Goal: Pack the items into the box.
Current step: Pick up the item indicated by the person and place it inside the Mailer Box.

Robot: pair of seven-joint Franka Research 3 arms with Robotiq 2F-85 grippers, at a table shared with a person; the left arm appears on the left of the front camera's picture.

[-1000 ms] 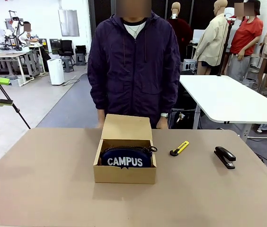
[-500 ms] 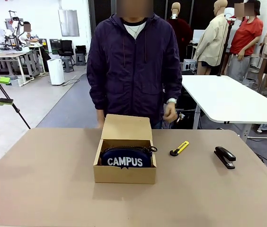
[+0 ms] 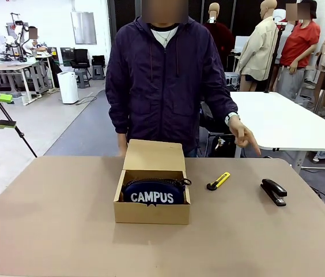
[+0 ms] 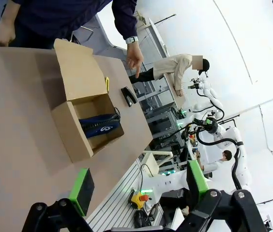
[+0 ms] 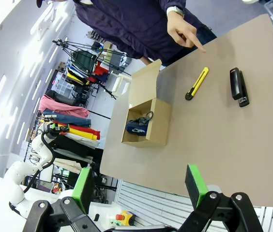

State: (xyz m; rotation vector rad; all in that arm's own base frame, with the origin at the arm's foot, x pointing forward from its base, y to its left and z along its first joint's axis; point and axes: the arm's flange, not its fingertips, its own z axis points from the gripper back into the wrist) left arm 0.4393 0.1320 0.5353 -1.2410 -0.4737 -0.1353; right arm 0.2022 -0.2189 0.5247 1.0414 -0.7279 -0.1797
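Hand (image 3: 242,134) now pointing, stapler (image 3: 273,191) near table (image 3: 47,231) edge

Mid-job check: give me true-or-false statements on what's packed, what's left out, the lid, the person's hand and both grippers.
1. The pouch is inside the box. True.
2. The knife lies outside the box, between it and the stapler. True.
3. The box's lid is shut. False: it stands open.
4. The person's hand holds the knife. False: it points with a finger, holding nothing.
5. The left gripper and right gripper are both open and empty. True.
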